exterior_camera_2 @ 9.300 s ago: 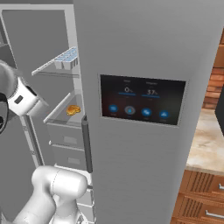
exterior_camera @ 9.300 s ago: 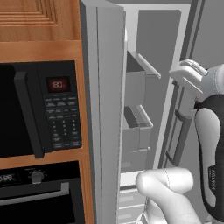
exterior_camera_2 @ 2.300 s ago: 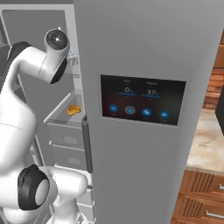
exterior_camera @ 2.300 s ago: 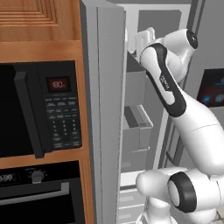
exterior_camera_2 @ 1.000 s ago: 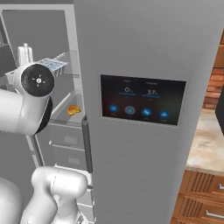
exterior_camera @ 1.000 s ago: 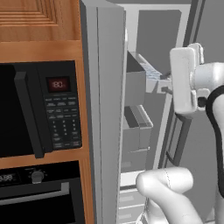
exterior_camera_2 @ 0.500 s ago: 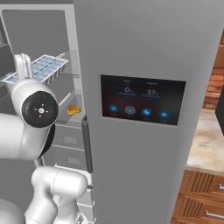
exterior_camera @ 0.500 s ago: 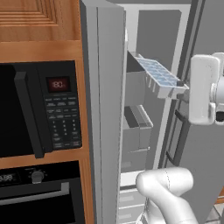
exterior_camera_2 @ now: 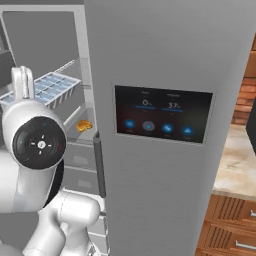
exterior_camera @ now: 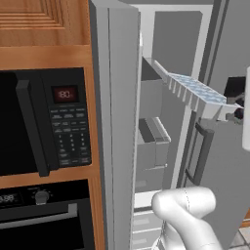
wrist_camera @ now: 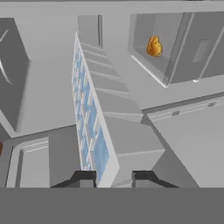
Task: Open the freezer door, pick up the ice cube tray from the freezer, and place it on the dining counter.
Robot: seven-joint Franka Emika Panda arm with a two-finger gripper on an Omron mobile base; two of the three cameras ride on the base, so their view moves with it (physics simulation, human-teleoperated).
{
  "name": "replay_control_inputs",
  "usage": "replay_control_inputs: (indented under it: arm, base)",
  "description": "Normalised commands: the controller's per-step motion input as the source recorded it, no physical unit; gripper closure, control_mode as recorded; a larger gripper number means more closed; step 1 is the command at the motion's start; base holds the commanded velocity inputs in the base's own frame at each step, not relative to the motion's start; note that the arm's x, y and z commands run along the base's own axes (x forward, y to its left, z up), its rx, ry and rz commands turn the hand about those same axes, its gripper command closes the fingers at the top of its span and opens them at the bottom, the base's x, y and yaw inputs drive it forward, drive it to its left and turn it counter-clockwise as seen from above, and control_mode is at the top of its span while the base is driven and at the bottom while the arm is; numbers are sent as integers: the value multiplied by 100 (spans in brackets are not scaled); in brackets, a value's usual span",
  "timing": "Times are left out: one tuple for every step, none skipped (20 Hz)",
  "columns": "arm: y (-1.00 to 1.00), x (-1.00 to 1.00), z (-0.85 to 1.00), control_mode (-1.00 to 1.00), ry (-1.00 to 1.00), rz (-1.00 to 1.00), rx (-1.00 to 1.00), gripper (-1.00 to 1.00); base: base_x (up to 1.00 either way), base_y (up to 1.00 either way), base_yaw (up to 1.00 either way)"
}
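Observation:
The ice cube tray, white with pale blue cubes, hangs in the air in front of the open freezer. My gripper is shut on its near end. In the hand view the tray runs edge-on away from the gripper, pinched between both fingertips. From the right base view the tray shows behind my arm's round joint. The freezer door stands swung wide open at the left. The dining counter is out of view.
A microwave and an oven sit in wooden cabinetry left of the door. Grey bins hang inside the door. An orange item lies on a freezer shelf. The touchscreen fridge door stands shut; a short beige counter is at right.
The hand has drawn back out of the freezer with the tray in it. The tray has shifted right and slightly down in the left base view, further from the shelf.

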Motion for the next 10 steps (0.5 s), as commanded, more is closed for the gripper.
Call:
replay_control_inputs:
  arm:
    - [-25, -58, 4, -100, 17, 0, 0, 100]
    - [-20, -55, 0, -100, 17, 0, 0, 100]
    - [-19, -55, 0, -100, 16, 0, 0, 100]
    - [-19, -60, 0, -100, 12, 0, 0, 100]
    - [-19, -52, 0, -100, 8, 0, 0, 100]
    - [-12, -52, 0, -100, 4, 0, 0, 100]
    - [0, -39, 0, -100, 0, 0, 0, 100]
    - [0, -31, 0, -100, 0, 0, 0, 100]
    - [0, -36, 0, -100, 0, 0, 0, 100]
    - [0, -24, 0, -100, 3, 0, 0, 100]
  base:
    - [0, 0, 0]
    - [0, 0, 0]
    - [0, 0, 0]
    - [0, 0, 0]
    - [0, 0, 0]
    - [0, 0, 0]
    - [0, 0, 0]
    - [0, 0, 0]
    - [0, 0, 0]
    - [0, 0, 0]
